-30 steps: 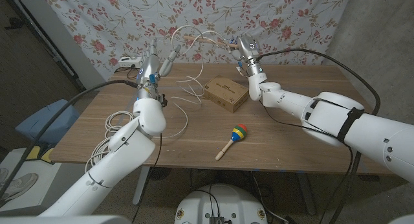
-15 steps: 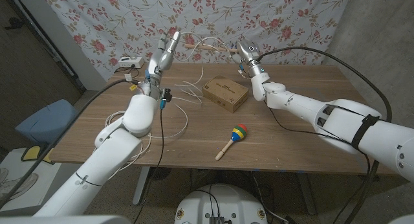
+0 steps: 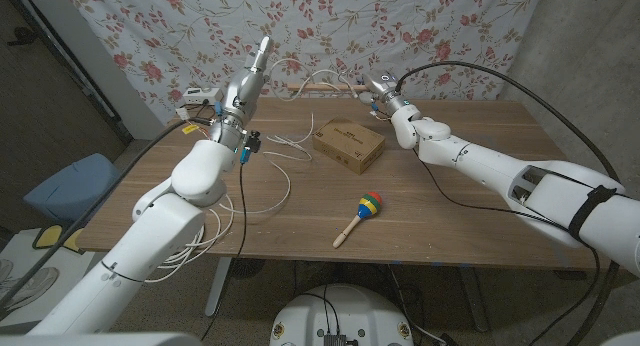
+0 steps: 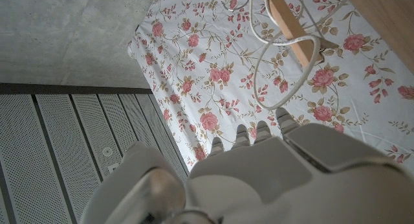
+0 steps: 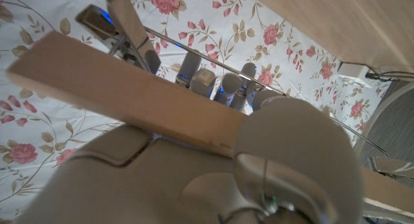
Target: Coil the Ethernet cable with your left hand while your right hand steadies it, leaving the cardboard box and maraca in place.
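Observation:
The white Ethernet cable (image 3: 283, 183) trails over the table's left part and hangs off its front edge. Its upper end is looped round a wooden stick (image 3: 325, 87) held level above the table's far edge. My right hand (image 3: 381, 88) grips that stick; the right wrist view shows the stick (image 5: 123, 104) crossing my fingers (image 5: 194, 81). My left hand (image 3: 250, 78) is raised beside the loops, fingers straight up, nothing seen in it. In the left wrist view the cable loops (image 4: 283, 63) hang on the stick (image 4: 289, 24) just beyond my fingertips (image 4: 262, 128).
A cardboard box (image 3: 348, 145) lies at the table's middle back, under the stick. A maraca (image 3: 362, 213) with a coloured head lies nearer the front. A small white device (image 3: 200, 96) sits at the back left corner. A flowered cloth hangs behind.
My left hand has risen and turned beside the loops. My right hand has dropped a little, bringing the stick level.

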### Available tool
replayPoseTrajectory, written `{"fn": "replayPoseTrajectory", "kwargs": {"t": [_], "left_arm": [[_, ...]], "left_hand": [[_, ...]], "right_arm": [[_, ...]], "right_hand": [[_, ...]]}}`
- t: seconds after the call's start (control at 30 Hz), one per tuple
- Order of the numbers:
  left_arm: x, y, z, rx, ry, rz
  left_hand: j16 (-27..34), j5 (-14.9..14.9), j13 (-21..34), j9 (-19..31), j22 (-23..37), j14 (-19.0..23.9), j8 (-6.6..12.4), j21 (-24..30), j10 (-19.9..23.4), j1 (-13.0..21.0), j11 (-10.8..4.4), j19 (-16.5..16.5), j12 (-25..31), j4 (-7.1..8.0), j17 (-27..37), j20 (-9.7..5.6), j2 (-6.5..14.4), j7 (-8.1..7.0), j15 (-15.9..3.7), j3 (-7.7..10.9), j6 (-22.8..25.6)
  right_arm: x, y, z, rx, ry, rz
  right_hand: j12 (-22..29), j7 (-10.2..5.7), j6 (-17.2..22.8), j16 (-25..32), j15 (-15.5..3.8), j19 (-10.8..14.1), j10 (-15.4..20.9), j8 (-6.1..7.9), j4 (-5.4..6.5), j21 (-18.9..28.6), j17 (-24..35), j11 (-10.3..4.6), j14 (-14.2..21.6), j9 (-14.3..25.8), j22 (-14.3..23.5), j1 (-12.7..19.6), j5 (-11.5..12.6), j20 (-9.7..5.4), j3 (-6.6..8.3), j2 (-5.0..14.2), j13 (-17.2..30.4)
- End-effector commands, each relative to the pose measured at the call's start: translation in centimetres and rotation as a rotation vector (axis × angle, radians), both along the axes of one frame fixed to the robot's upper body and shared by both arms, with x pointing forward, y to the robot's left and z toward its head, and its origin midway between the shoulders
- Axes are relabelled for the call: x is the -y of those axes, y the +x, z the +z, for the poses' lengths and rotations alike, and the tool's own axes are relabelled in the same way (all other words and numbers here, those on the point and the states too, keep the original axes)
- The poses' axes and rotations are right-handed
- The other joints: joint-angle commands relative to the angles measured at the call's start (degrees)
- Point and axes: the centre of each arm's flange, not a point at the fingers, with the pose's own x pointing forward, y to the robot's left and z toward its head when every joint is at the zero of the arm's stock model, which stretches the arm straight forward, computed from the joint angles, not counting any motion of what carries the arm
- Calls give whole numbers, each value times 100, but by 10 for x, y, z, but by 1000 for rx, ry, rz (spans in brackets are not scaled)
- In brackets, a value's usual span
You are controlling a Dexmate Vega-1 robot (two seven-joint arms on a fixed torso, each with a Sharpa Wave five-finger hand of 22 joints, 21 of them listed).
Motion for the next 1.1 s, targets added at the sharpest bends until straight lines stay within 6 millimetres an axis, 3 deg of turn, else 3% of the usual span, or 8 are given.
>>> {"fn": "replayPoseTrajectory", "kwargs": {"t": [0.03, 0.67, 1.1], "left_arm": [[-3, -4, 7, -8, 29, -37], [-5, -2, 10, -20, 52, -62], [-9, -1, 14, -30, 59, -79]], "left_hand": [[-18, 36, 2, 19, -5, -1316, -36, -24, -1381, 12, 39, -1231, -40, 2, 13, 16, 69, 7, -47, -31, -980], [-19, 69, -56, 20, -5, -1319, -43, -64, -1399, 28, 76, -1260, -80, 2, 14, 17, 82, 39, -51, -52, -1053], [-15, 93, -91, 22, -2, -1303, -28, -82, -1410, 35, 100, -1255, -105, 4, 14, 16, 85, 84, -53, -74, -1049]], "right_arm": [[9, 6, -6, -242, -126, -93], [20, 10, -5, -549, -165, -195], [21, 11, -8, -691, -236, -275]], "right_hand": [[-84, 0, -52, -42, -674, -9, -30, -27, 43, -64, 18, -4, -71, -10, -5, -308, 64, -670, 21, 273, -71], [-225, 47, -107, -68, -676, 4, -35, -99, 27, -288, 12, 97, -160, -26, 7, -338, 155, -664, -4, 285, -105], [-381, -11, -131, -110, -676, -30, -93, -157, 30, -439, 4, 105, -267, -35, -1, -364, 197, -693, -39, 264, -233]]}}
